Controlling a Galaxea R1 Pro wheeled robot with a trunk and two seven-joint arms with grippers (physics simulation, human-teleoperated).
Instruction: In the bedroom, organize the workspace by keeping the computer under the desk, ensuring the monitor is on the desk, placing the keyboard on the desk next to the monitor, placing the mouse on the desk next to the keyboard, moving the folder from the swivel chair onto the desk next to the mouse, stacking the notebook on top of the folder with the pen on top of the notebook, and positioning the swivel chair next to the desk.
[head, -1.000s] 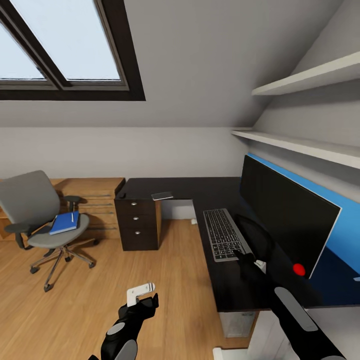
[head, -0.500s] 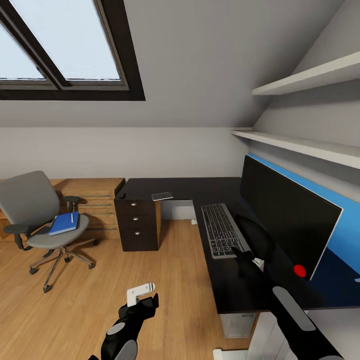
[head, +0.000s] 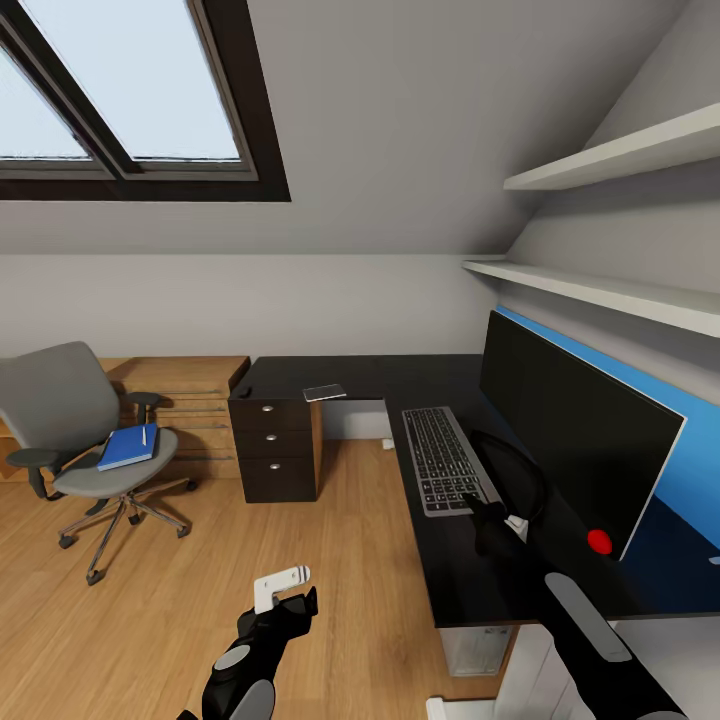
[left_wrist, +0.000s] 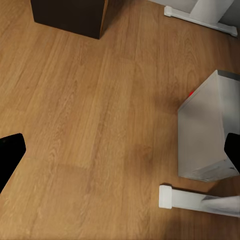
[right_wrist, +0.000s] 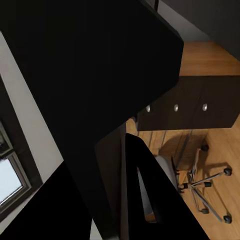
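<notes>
The grey keyboard (head: 443, 460) lies on the black desk (head: 470, 580) in front of the monitor (head: 570, 425). My right gripper (head: 482, 510) sits at the keyboard's near right corner, shut on its edge; a grey sliver (right_wrist: 143, 192) shows between the dark fingers. The swivel chair (head: 70, 410) stands at the left, away from the desk, with a blue folder (head: 127, 447) and a pen (head: 144, 435) on its seat. My left gripper (head: 287, 597) hangs open over the floor. The grey computer tower (left_wrist: 207, 130) stands on the floor under the desk (head: 475, 645).
A dark drawer unit (head: 275, 450) stands under the desk's far wing, with a small flat grey item (head: 324, 392) on top. A wooden dresser (head: 190, 400) is behind the chair. Two wall shelves (head: 600, 290) hang above the monitor. Wooden floor (head: 200, 580) lies between chair and desk.
The keyboard and my right gripper have shifted slightly to the left and farther along the desk, then stopped. The left arm has not moved.
</notes>
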